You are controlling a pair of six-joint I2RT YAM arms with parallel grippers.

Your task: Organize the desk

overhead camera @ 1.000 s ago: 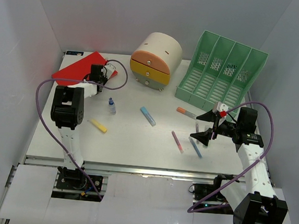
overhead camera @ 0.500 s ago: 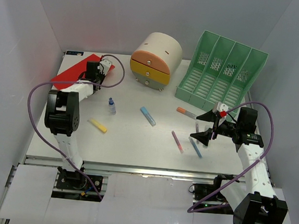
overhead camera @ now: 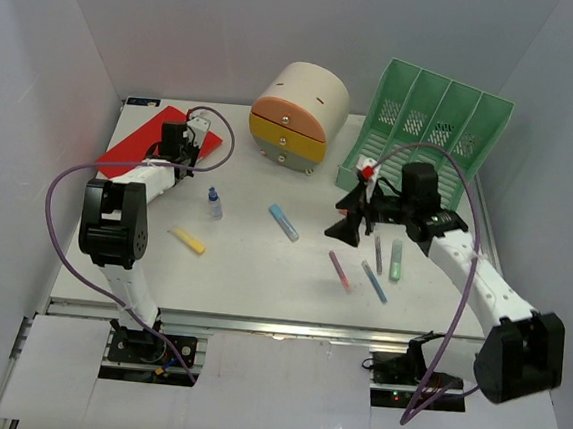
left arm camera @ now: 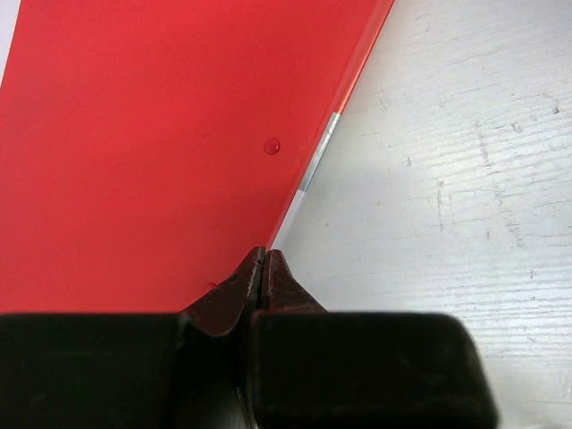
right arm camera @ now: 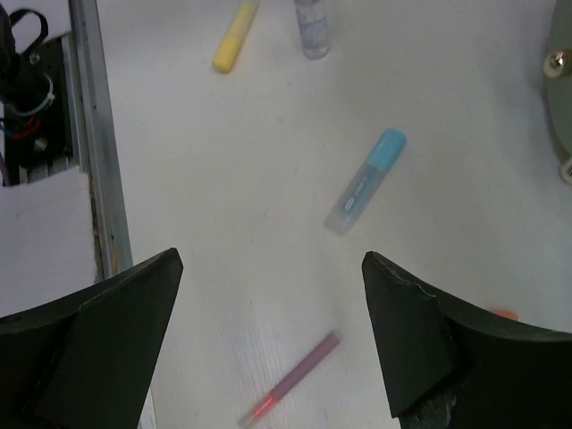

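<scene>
The left end effector [left arm camera: 264,261] had its fingertips pressed together right at the long edge of a red folder [left arm camera: 134,134]. Whether that edge was caught between them could not be told. The folder lay flat at the far left corner of the white surface [overhead camera: 250,282], which stretched under both arms with a metal rail along its near edge.

The right end effector [right arm camera: 270,259] was spread wide and held nothing. It hung above the middle of the surface, just near of the green file rack [overhead camera: 424,136]. Below its fingers lay a pink pen [right arm camera: 290,380], and farther out a blue highlighter [right arm camera: 366,179]. A yellow highlighter [right arm camera: 235,37] and a small clear bottle [right arm camera: 311,27] sat toward the left side, apart from each other. A blue pen [overhead camera: 374,281], a grey pen [overhead camera: 377,253] and a green marker [overhead camera: 396,259] lay close together under the right arm. The cream round drawer unit [overhead camera: 296,110] stood at the far edge, left of the rack.
</scene>
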